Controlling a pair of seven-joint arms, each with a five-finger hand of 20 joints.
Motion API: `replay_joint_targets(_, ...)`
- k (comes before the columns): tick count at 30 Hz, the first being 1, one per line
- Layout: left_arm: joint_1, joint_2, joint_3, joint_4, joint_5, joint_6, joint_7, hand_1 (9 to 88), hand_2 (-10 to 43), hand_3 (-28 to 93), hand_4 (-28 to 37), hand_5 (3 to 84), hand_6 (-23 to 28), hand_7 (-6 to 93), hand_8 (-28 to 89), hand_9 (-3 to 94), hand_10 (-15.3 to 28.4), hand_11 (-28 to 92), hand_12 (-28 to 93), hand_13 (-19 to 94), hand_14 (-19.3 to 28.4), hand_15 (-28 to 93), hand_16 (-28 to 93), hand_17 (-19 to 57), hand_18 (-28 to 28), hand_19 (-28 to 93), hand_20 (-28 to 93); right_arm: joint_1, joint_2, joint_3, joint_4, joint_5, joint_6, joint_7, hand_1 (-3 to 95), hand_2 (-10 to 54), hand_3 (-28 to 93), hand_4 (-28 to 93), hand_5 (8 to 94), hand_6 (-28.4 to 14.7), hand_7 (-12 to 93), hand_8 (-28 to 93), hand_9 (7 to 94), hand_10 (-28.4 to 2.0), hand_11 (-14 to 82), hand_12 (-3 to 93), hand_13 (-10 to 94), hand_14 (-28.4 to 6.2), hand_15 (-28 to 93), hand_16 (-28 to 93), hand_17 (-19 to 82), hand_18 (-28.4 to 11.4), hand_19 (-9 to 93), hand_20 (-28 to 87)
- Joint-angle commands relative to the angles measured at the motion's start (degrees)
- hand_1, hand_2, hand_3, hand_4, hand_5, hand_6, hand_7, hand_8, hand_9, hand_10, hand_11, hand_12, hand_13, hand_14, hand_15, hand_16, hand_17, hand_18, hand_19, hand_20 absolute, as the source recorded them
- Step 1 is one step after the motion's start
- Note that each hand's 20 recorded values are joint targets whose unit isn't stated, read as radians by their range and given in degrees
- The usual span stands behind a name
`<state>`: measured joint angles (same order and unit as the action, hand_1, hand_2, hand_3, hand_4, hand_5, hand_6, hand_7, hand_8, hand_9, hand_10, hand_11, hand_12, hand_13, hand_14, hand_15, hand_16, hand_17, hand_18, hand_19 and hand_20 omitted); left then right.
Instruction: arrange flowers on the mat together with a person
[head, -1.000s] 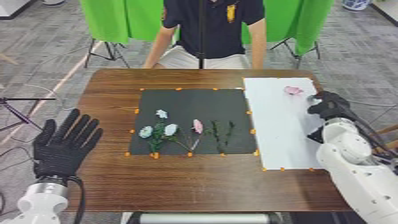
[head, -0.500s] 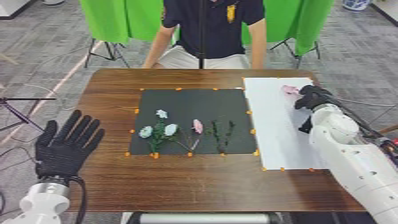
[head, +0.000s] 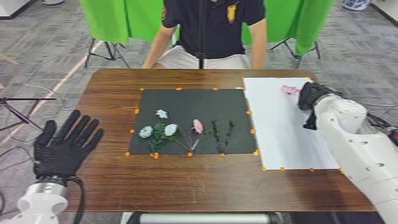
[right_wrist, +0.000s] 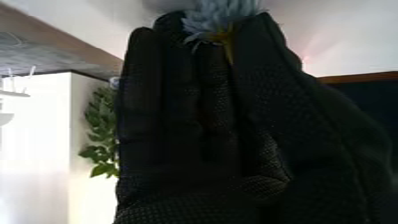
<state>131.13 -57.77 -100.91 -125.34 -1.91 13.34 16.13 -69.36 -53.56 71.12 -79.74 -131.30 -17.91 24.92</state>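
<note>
Nearest me, my left hand (head: 60, 157) is spread open over the left side of the table (head: 200, 190), fingers apart, holding nothing; it hasn't shifted. Past it, the dark mat (head: 188, 100) looks the same as before: pale blooms (head: 171, 130), a pink bud (head: 197, 126) and green sprigs (head: 230, 132) lying in a loose row.

The change is on the white sheet (head: 282, 142). My right hand (head: 313, 95) has come in from the sheet's right edge and is now just beside the pink bloom (head: 290, 90) near its far end. On the wrist camera its fingers are nearly straight and close together, the thumb pressed against them, and between their tips is the pink bloom, which I'm closing on — head standing clear.

So the pink one is now at my fingertips. I'd guess I'm picking it up — next I'd close my fingers and carry it towards the dark mat, careful not to nudge the flowers there with the glove.
</note>
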Motion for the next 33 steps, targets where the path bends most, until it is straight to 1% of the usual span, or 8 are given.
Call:
replay_joint_targets(1,0.7,-0.76,-0.06,0.00,-0.22,-0.37,-0.75,25.3,17.7,70,-28.3,43.3,8.1,13.0,-10,38.2,15.7,20,8,30,16.2,34,-7,-6.0,14.7,35,14,-6.5,0.2,-1.0,-1.8,1.0,5.6,-2.9,64.6,-9.5,66,-28,64.7,3.0,42,-2,77.5,-6.3,10.4,40.2,71,1.0,32,42,48,-8.5,78,33)
replay_joint_targets(5,-1.4,0.23,1.23,1.01,-0.15,-0.80,-1.27,25.3,17.7,70,-28.3,43.3,8.1,12.9,-10,38.2,15.7,20,8,30,16.2,34,-7,-6.0,14.7,35,14,-8.0,2.4,-1.5,-5.4,2.7,10.9,-3.9,68.8,-9.5,66,-28,66.8,2.2,43,0,78.7,-6.5,12.6,42.7,74,1.7,36,49,57,-3.2,79,32)
replay_joint_targets(8,0.7,-0.96,0.86,0.07,-0.56,0.00,-0.99,25.3,17.7,70,-28.3,43.3,8.2,12.9,-10,38.2,15.8,20,8,30,16.2,34,-7,-6.0,14.7,35,14,-7.5,2.4,-2.2,-7.1,2.9,10.7,-5.1,70.1,-9.5,65,-28,67.5,2.1,45,2,79.4,-7.1,14.4,44.9,74,1.2,39,51,59,-1.3,78,33)
replay_joint_targets(14,-2.8,0.56,1.52,1.50,-0.04,-0.77,-1.64,25.2,17.7,71,-28.3,43.3,8.1,13.1,-10,38.2,15.7,20,8,30,16.3,34,-7,-6.0,14.7,35,14,-7.7,4.3,-1.0,-15.5,6.0,11.5,-6.6,70.6,-9.5,66,-28,67.4,1.4,45,4,79.0,-7.5,15.4,46.9,73,-0.2,42,54,59,0.8,77,30)
replay_joint_targets(21,-0.5,0.15,0.98,0.52,0.09,-0.36,-0.92,25.3,17.7,71,-28.3,43.4,8.1,13.1,-10,38.2,15.6,20,8,30,16.3,34,-7,-6.0,14.7,35,14,-8.0,2.0,-2.4,-23.7,9.2,9.4,-12.1,70.4,-9.5,66,-28,67.1,1.1,45,4,78.2,-7.8,15.9,47.6,72,-0.1,42,54,59,3.1,81,19)
replay_joint_targets(26,-0.8,-0.24,1.87,0.66,-0.29,0.96,-1.00,25.4,17.7,71,-28.3,43.4,8.1,13.2,-10,38.2,15.6,20,8,30,16.2,34,-7,-6.0,14.7,35,14,-5.5,-4.5,-6.6,-22.1,6.7,8.6,-13.6,70.0,-9.5,67,-28,67.4,0.9,44,4,78.1,-7.6,16.2,47.0,72,-0.1,42,54,59,4.6,84,11)
replay_joint_targets(30,-3.8,-0.04,3.91,1.79,-0.01,0.00,-2.14,25.3,17.9,71,-28.3,43.4,8.1,13.3,-10,38.3,15.7,20,9,30,16.3,34,-7,-6.0,14.7,35,14,-5.4,-7.6,-9.0,-20.6,5.0,8.8,-14.4,69.7,-9.5,68,-28,67.6,0.8,44,4,78.4,-7.8,16.5,47.4,73,0.0,41,55,60,5.2,84,9)
replay_joint_targets(33,-3.3,-0.43,3.43,1.23,-0.25,1.73,-2.40,25.3,17.9,71,-28.3,43.4,8.2,13.3,-10,38.3,15.7,21,9,30,16.4,34,-7,-6.0,14.7,35,14,-6.3,-10.5,-9.1,-19.5,4.4,6.4,-13.6,69.5,-9.5,68,-28,67.9,0.6,44,4,78.6,-7.9,16.5,47.3,73,-0.1,41,55,60,5.5,84,8)
